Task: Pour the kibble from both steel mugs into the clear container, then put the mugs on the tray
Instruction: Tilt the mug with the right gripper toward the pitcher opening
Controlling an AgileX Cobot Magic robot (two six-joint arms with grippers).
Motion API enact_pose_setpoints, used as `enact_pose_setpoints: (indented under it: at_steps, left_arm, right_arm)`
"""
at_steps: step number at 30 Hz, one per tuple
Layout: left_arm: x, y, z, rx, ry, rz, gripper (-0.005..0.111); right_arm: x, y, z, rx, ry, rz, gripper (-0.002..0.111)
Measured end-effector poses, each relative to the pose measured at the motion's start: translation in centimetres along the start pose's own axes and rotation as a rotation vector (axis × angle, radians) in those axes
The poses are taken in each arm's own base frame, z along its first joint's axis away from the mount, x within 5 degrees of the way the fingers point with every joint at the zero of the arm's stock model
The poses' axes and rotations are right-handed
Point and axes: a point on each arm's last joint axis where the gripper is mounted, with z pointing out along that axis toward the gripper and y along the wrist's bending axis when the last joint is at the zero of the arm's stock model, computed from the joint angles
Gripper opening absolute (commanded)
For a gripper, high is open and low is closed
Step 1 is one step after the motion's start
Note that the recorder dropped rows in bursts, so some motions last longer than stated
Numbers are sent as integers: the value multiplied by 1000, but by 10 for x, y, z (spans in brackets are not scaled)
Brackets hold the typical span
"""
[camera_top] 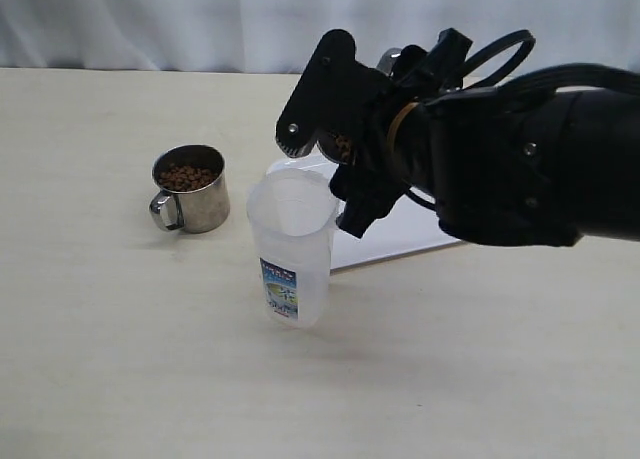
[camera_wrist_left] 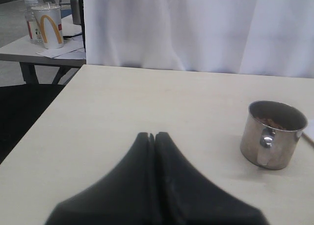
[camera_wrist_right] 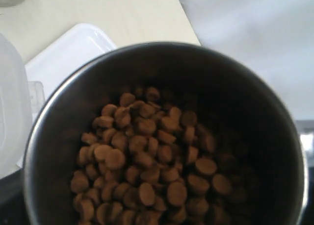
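Note:
My right gripper [camera_top: 335, 164] is shut on a steel mug [camera_wrist_right: 274, 137] and holds it tilted in the air just above and behind the rim of the clear container [camera_top: 292, 244]. The arm hides most of that mug in the exterior view. In the right wrist view, kibble [camera_wrist_right: 147, 166] lies heaped inside it. The container stands upright with its blue-and-white label facing front and looks empty. A second steel mug [camera_top: 190, 189] with kibble [camera_top: 186, 176] stands to the container's left. The white tray [camera_top: 400, 234] lies behind the container. My left gripper [camera_wrist_left: 154, 135] is shut on nothing, apart from that mug [camera_wrist_left: 272, 134].
A white curtain hangs along the far edge of the table. In the left wrist view the table's side edge [camera_wrist_left: 44, 117] shows, and beyond it another table carries a paper cup [camera_wrist_left: 49, 26] and a bottle.

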Motion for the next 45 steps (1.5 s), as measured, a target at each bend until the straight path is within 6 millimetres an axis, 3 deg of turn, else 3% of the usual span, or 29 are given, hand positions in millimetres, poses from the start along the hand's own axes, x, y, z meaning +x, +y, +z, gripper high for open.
enact_pose_setpoints:
  at_steps: [9, 38, 45]
  left_arm:
    - [0, 0, 0, 0, 0, 0, 0]
    - [0, 0, 0, 0, 0, 0, 0]
    - [0, 0, 0, 0, 0, 0, 0]
  right_arm:
    - [-9, 9, -8, 30, -29, -89, 4]
    - [-10, 8, -8, 58, -28, -238, 4]
    - [-15, 16, -14, 53, -46, -285, 4]
